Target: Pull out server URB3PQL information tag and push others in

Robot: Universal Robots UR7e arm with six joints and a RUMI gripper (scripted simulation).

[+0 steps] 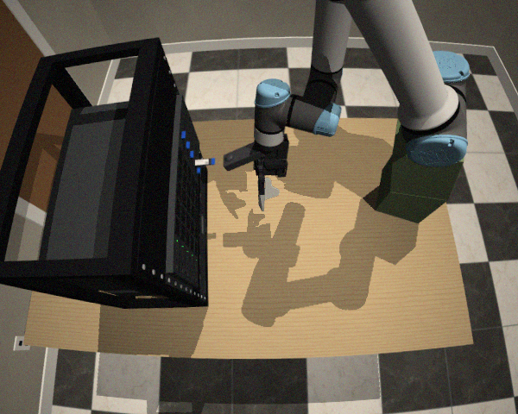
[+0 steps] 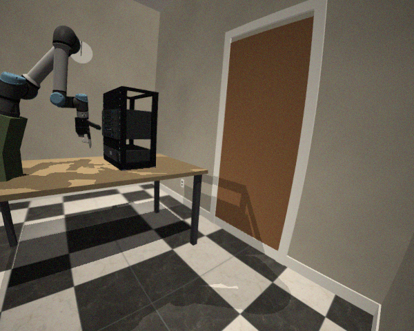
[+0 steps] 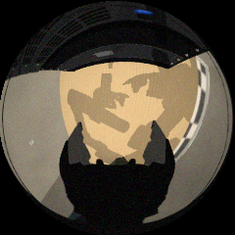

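Pulled-out information tag (image 1: pixel 202 162) just beyond the open end effector (image 1: pixel 262 189) (image 2: pixel 87 139) (image 3: pixel 117 121); apart.

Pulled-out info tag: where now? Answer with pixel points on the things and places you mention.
Top view: the white tag with a blue tip (image 1: pixel 202 162) sticks out of the rack's (image 1: pixel 136 178) right-hand face, toward the end effector, among the other blue tabs (image 1: pixel 187 144).

1. Rack (image 1: pixel 136 178) (image 2: pixel 123 135) (image 3: pixel 98 39): black, open-framed, upright at the table's 9 o'clock side, top view.
2. Servers (image 1: pixel 90 187) (image 2: pixel 139 123): dark grey, stacked inside the rack, fronts toward 3 o'clock.
3. Extended tag (image 1: pixel 202 162): white strip, blue end, projecting toward 3 o'clock; print illegible.
4. Other tags (image 1: pixel 187 144): only blue ends visible, three toward 11 o'clock from the extended tag, one toward 7 o'clock.
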